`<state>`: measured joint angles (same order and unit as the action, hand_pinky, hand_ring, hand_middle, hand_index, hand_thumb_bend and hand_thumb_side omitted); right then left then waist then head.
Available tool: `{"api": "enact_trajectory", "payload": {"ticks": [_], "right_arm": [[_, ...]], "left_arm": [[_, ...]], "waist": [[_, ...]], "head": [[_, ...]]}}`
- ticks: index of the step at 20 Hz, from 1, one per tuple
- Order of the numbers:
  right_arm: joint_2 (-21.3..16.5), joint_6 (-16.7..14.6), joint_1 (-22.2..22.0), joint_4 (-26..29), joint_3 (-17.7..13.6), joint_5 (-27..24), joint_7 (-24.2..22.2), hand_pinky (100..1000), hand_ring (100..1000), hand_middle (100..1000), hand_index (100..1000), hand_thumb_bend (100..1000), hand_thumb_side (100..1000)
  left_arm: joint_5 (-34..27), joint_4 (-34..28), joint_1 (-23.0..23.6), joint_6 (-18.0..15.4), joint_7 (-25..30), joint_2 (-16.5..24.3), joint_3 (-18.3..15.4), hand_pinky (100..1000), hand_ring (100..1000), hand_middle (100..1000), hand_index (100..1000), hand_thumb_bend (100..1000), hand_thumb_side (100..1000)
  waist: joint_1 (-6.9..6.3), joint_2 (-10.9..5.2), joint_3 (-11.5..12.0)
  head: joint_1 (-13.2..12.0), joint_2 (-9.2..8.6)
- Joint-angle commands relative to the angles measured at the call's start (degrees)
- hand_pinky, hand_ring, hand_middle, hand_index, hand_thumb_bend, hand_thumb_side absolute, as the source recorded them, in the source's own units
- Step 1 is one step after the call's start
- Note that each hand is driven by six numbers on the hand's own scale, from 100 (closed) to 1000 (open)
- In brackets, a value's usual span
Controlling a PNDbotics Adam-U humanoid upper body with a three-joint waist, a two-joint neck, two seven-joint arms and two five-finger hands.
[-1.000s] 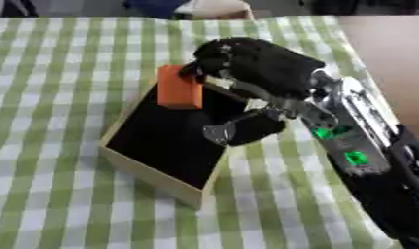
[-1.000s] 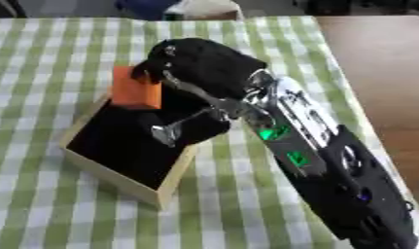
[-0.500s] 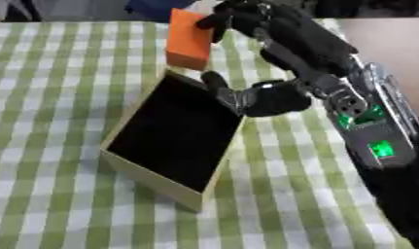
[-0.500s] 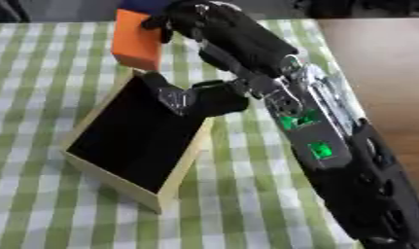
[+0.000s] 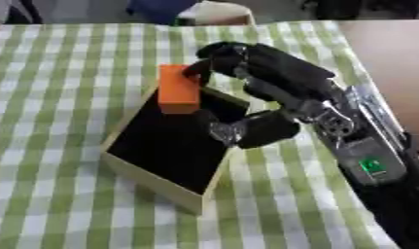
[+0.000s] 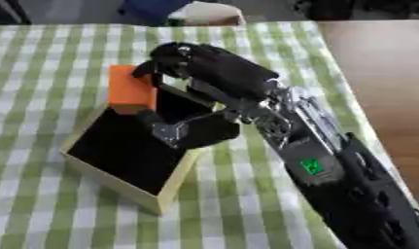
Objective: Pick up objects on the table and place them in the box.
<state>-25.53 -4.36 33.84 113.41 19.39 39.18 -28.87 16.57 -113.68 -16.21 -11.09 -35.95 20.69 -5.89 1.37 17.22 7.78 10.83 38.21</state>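
Note:
An orange block is tilted over the far end of the box, a shallow pale-rimmed tray with a black inside lying askew on the checked cloth. My right hand comes in from the lower right and reaches over the box's far right corner. Its fingers curl onto the block's far side, and its thumb sticks out over the box's inside, below the block. I cannot tell whether the block's lower end touches the box floor. My left hand shows in no view.
A green and white checked cloth covers the table. Bare brown tabletop lies to the right of the cloth. A pale chair back and something blue stand beyond the far edge.
Half a second ago the right hand held the orange block high above the box's far end. It has since come down with the block to the box's far end.

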Motion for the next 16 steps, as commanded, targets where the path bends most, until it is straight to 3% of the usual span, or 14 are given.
{"api": "enact_trajectory", "payload": {"ticks": [1, 6, 10, 11, 12, 15, 16], "right_arm": [[-1.02, 0.31, 0.44, 0.34, 0.71, -1.70, -1.65, 840, 942, 800, 838, 128, 750], [-0.48, 0.15, 0.16, -1.83, 1.45, -2.19, -2.53, 954, 1000, 851, 800, 126, 818], [-0.36, -0.61, 0.15, -2.80, 1.48, -1.43, -3.07, 949, 991, 810, 799, 122, 852], [-0.35, -0.75, 0.14, -2.86, 1.40, -1.07, -3.04, 913, 962, 794, 798, 117, 855], [-0.34, -0.84, 0.11, -2.92, 1.36, -0.78, -2.95, 880, 937, 813, 812, 113, 860], [-0.32, -1.27, 0.06, -3.16, 1.56, -0.20, -3.40, 850, 917, 1000, 850, 118, 859], [-0.27, -1.43, 0.04, -3.23, 1.62, -0.21, -3.70, 844, 911, 1000, 849, 116, 860]], "left_arm": [[-0.39, -0.92, -0.66, -0.08, 0.14, 0.68, -0.47, 756, 700, 749, 751, 420, 612], [-0.40, -0.92, -0.64, -0.05, 0.23, 0.65, -0.45, 757, 700, 749, 749, 419, 613], [-0.38, -0.92, -0.64, -0.04, 0.30, 0.64, -0.45, 757, 699, 749, 746, 418, 613], [-0.38, -0.92, -0.65, -0.04, 0.32, 0.64, -0.45, 758, 700, 749, 746, 418, 613], [-0.38, -0.92, -0.66, -0.04, 0.34, 0.65, -0.45, 758, 700, 749, 746, 418, 614], [-0.38, -0.92, -0.68, -0.02, 0.43, 0.67, -0.44, 758, 700, 750, 745, 417, 614], [-0.39, -0.92, -0.71, -0.01, 0.45, 0.66, -0.44, 758, 700, 750, 744, 417, 614]], "waist": [[-0.07, -0.98, 0.10], [0.00, -0.83, 0.29], [0.00, -0.75, 0.28], [-0.02, -0.74, 0.27], [-0.04, -0.73, 0.27], [-0.08, -0.66, 0.30], [-0.09, -0.63, 0.29]], "head": [[0.29, -0.33], [0.40, -0.02], [0.52, 0.11], [0.56, 0.13], [0.60, 0.15], [0.68, 0.13], [0.68, 0.14]]}}
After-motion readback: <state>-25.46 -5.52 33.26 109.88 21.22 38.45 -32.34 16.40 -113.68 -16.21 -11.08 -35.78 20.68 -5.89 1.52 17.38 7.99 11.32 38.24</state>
